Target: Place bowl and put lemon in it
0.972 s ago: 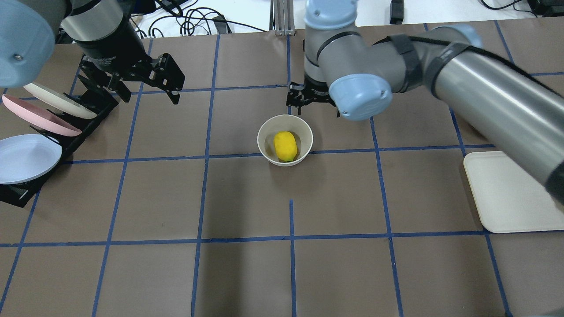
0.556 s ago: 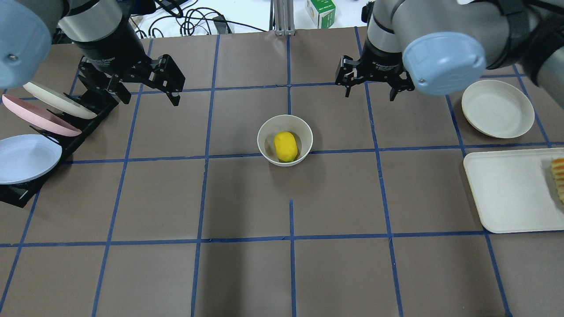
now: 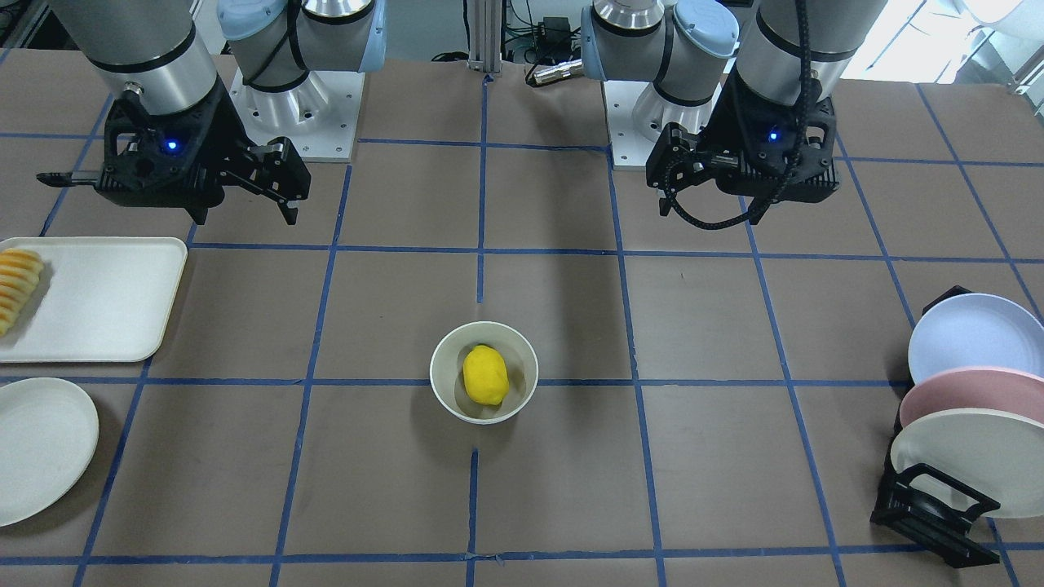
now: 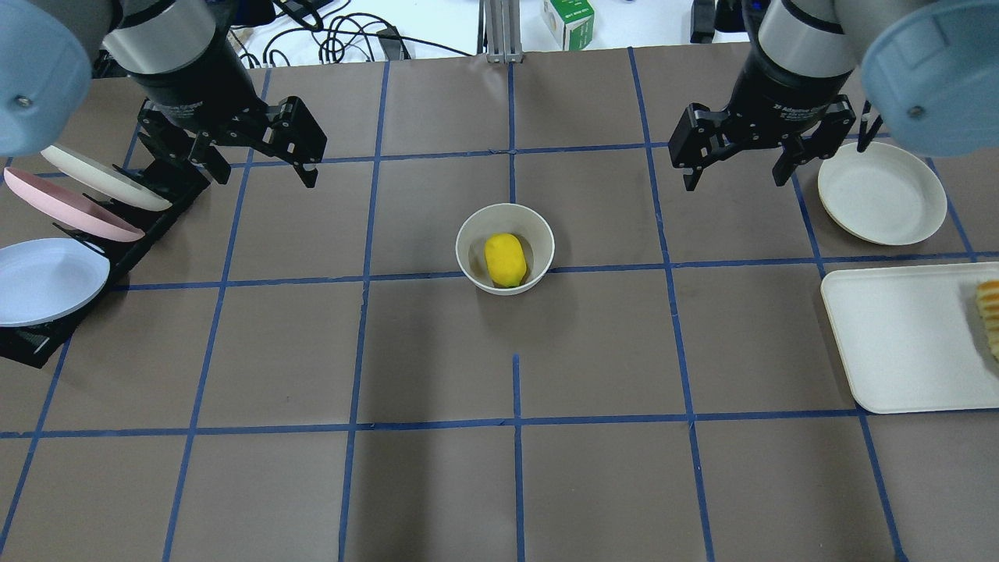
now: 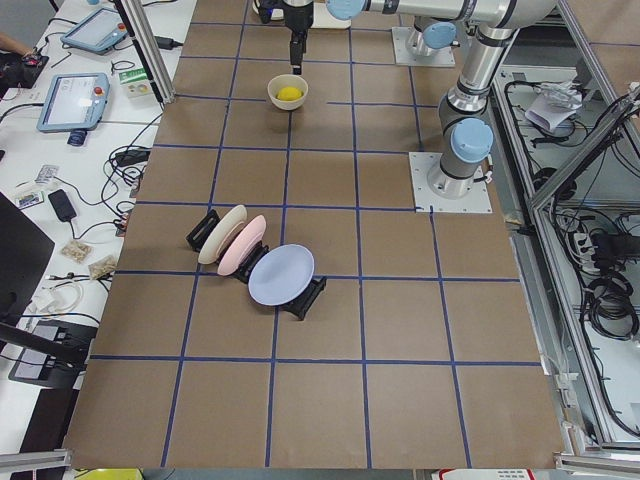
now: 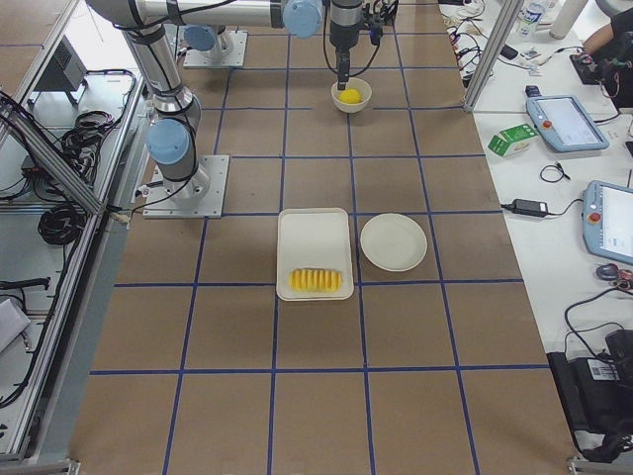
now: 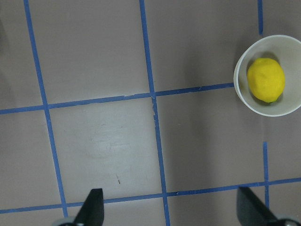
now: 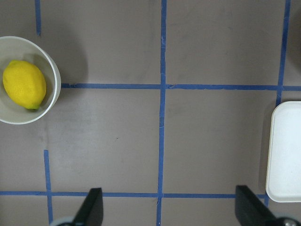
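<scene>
The cream-white bowl (image 4: 471, 248) stands upright at the table's middle with the yellow lemon (image 4: 505, 260) lying inside it. Both also show in the front-facing view, bowl (image 3: 444, 359) and lemon (image 3: 485, 375), and in the wrist views, lemon (image 7: 266, 80) and lemon (image 8: 24, 87). My left gripper (image 4: 265, 176) hangs open and empty above the table, well left of the bowl. My right gripper (image 4: 734, 181) hangs open and empty, well right of the bowl, next to the flat plate.
A black rack (image 4: 168, 191) with three plates stands at the left edge. A flat cream plate (image 4: 882, 193) and a cream tray (image 4: 905, 336) holding a ridged bread roll lie at the right. A green box (image 4: 568, 22) sits beyond the far edge.
My right arm has swung away from just behind the bowl to the right, uncovering the plate and tray. The left arm, bowl and lemon have not moved.
</scene>
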You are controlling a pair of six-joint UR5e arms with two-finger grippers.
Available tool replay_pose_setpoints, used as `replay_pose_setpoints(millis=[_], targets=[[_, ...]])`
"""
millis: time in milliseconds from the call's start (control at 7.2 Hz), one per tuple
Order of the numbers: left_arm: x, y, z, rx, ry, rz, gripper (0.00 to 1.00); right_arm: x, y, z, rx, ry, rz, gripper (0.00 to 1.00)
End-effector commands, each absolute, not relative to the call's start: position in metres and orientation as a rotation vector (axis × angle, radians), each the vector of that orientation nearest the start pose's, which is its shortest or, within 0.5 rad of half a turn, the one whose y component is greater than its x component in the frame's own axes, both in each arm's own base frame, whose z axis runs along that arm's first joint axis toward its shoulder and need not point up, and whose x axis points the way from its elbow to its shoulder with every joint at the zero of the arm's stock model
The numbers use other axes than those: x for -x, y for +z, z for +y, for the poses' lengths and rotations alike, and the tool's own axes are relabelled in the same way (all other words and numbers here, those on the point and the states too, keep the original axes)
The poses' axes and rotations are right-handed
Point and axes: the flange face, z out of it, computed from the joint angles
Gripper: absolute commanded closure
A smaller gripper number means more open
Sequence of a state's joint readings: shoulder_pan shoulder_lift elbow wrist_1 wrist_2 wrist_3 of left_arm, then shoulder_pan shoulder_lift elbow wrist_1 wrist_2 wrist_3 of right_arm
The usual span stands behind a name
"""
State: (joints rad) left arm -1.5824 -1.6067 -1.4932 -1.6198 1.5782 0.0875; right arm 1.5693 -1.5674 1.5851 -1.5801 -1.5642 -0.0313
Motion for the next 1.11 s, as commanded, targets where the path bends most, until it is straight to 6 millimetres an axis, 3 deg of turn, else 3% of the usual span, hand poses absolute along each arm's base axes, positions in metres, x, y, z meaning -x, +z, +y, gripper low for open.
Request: replay_pose_setpoints(millis=[0, 694, 972], targets=[[0.1353, 0.5048, -0.5054, -0.147, 0.006, 3.128, 0.00, -0.1300, 0.4866, -0.4871, 0.067, 0.010, 3.136, 0.00], [0.1371, 0.4959, -0.5103, -0.151, 0.027, 3.129, 0.00, -0.1304, 0.4872, -0.4847, 0.084, 0.009, 3.125, 0.00], [0.1371, 0.5013, -0.5074, -0.151, 0.010, 3.129, 0.00, -0.1302, 0.4866, -0.4853, 0.084, 0.009, 3.126, 0.00]])
